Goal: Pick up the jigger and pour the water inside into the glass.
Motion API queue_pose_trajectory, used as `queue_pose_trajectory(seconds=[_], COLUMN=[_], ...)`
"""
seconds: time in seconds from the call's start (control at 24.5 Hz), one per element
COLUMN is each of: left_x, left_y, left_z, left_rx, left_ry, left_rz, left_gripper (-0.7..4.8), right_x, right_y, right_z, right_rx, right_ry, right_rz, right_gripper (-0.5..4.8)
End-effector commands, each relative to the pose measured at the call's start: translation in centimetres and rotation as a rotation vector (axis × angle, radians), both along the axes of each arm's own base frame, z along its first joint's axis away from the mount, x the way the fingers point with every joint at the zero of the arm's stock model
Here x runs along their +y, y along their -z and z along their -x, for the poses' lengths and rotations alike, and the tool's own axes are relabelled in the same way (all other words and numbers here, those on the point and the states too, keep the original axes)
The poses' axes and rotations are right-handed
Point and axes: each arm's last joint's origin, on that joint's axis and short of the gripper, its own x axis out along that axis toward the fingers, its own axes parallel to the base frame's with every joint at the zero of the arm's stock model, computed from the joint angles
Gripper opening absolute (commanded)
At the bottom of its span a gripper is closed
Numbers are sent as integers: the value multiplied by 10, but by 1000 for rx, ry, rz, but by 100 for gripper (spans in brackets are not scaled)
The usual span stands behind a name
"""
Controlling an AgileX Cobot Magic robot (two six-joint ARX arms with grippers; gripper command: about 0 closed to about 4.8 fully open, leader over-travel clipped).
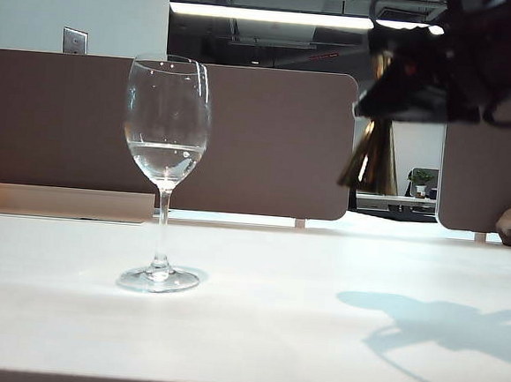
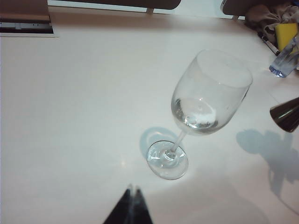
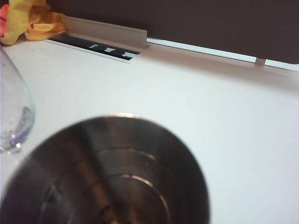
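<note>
My right claw (image 1: 397, 78) hangs high above the desk (image 1: 253, 332), up at the right of the exterior view, clamped on the jigger (image 1: 370, 160); the gold cup points downward beneath my dark wrist, clear of the desk surface. In my right wrist view its open mouth fills the near field, and the inside looks bare metal with stepped rings. The glass (image 1: 164, 162) stands upright on the desk, well apart to the left, with the water (image 1: 164, 157) pooled in the bottom of its bowl. My left claw (image 2: 132, 205) hovers high above the desk, its dark tips pressed together, holding nothing.
</note>
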Motion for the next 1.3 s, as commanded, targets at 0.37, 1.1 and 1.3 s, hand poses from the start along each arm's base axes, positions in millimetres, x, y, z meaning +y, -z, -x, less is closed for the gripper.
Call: queue_pose_trajectory(seconds=[0.37,1.1,1.3], left_x=[0,0,0], left_y=[-2,-2,-2], left_z=[0,0,0], left_rx=[-13,-13,-13], left_ry=[2,2,2], left_rz=[3,3,3], left_gripper=[-5,-5,-6], right_x=[0,12,16], right_y=[31,61,66], right_z=[-9,-31,-42], right_rx=[49,147,172], right_ry=[-44,-57,-55], right_rz=[0,52,63], right_gripper=[-1,0,99])
